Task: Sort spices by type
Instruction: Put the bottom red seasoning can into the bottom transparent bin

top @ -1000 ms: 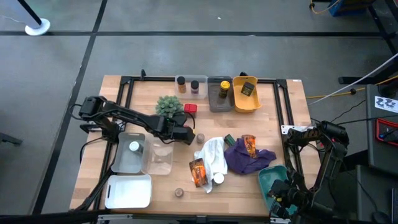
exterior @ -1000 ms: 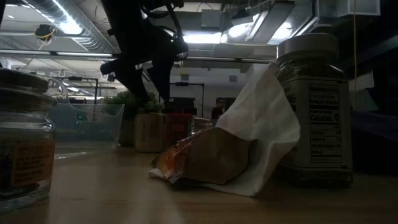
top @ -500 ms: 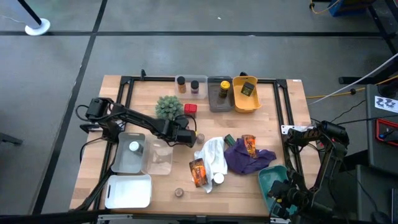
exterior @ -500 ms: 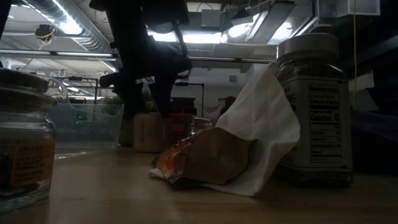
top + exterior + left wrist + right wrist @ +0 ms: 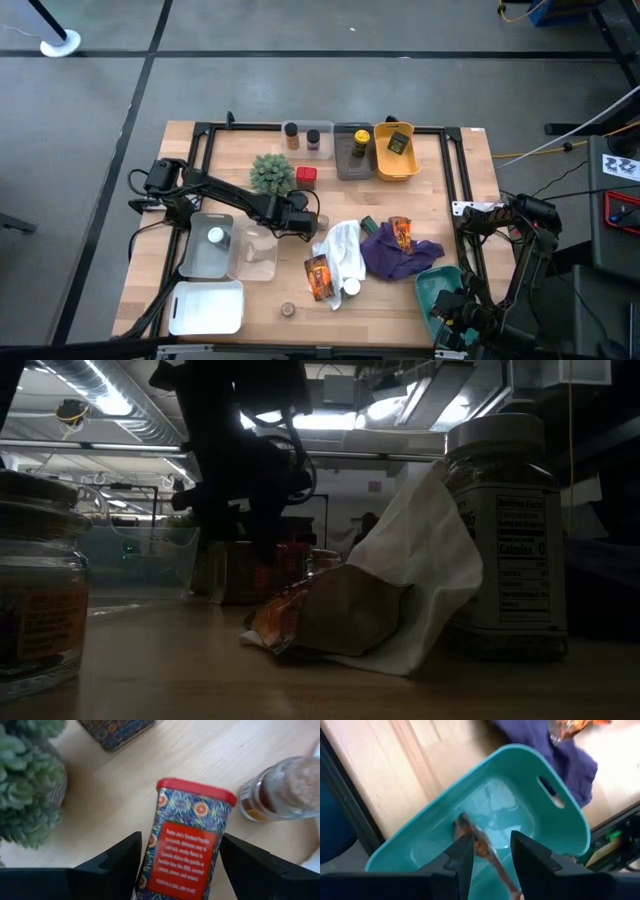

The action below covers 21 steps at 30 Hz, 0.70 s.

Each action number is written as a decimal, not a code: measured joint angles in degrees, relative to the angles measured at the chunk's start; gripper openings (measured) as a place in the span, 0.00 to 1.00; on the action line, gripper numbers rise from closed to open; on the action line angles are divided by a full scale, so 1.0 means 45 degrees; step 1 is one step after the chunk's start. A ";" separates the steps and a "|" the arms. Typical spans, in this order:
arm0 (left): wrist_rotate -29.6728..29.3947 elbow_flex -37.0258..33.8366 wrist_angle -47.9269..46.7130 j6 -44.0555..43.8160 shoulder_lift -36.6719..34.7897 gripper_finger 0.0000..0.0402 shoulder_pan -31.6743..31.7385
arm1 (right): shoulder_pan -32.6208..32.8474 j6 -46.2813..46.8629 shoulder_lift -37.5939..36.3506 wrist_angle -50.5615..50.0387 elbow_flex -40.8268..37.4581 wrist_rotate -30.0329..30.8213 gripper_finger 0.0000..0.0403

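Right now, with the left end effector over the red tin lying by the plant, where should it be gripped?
Across the red tin's two long flat sides at mid-body, coming straight down. It lies label-up between the left end effector's open fingers, which already straddle its narrow width.
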 joint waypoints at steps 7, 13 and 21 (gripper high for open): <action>-0.0023 0.0005 0.0015 0.0510 -0.0018 0.40 0.0000 | 0.0000 -0.0243 -0.0724 -0.0905 0.0000 0.0982 0.33; -0.0024 0.0005 0.0025 0.0826 -0.0028 0.38 0.0000 | 0.0000 -0.1938 -0.1664 -0.1544 0.0000 0.3745 0.33; -0.0002 0.0147 -0.0048 0.1457 -0.0731 0.38 0.0000 | 0.0000 -0.4392 -0.2803 -0.1542 0.0000 0.7892 0.33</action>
